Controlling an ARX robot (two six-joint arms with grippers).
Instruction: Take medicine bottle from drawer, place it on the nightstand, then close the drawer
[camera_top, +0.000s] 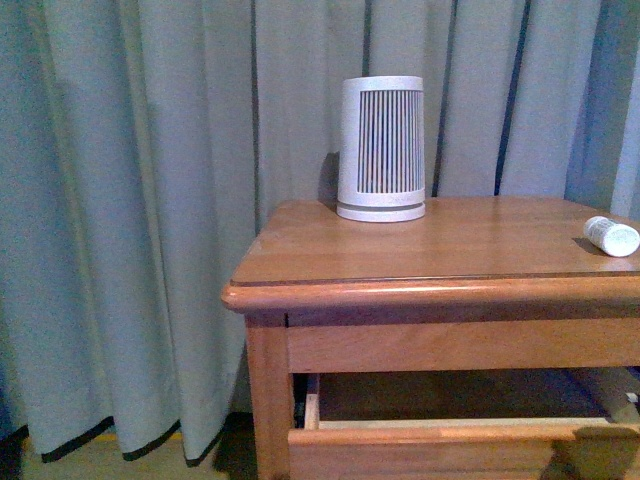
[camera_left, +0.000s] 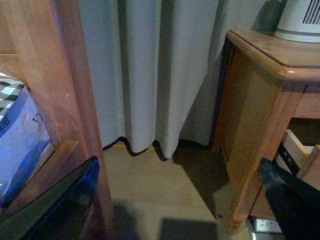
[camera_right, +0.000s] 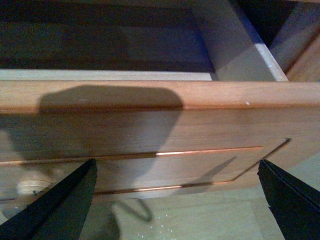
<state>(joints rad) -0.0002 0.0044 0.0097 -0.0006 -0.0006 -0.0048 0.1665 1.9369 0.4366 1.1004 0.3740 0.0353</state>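
Medicine bottle (camera_top: 611, 236) lies on its side on the nightstand (camera_top: 440, 255) top, close to the right edge and a little back from the front edge. Well apart from it, a slatted white cylinder (camera_top: 381, 149) stands upright toward the back edge, left of centre. The bottle looks done with; the drawer is what is left.

Drawer (camera_top: 440, 435) stands pulled out under the top's front edge, its pale inside showing. In the right wrist view the drawer front (camera_right: 150, 125) fills the picture, the framed panel plain to see, with what looks like the round knob (camera_right: 31, 187), blurred, near the panel's lower corner. No bottle shows in the part of the drawer visible there.

Right gripper (camera_right: 177, 200): fingers spread wide, nothing between them, facing the drawer front but apart from it. Left gripper (camera_left: 180, 200): fingers also parted and empty, beside the nightstand's left front leg, looking toward the curtain (camera_left: 150, 70) and floor.

Handling, as a judgement: the drawer is rigid wood, empty so probably light, and may bind if pushed off-centre. Best contact is a flat push on the front panel near its middle, or on the knob; no grasp needed. The glossy finish could let the fingers slide.
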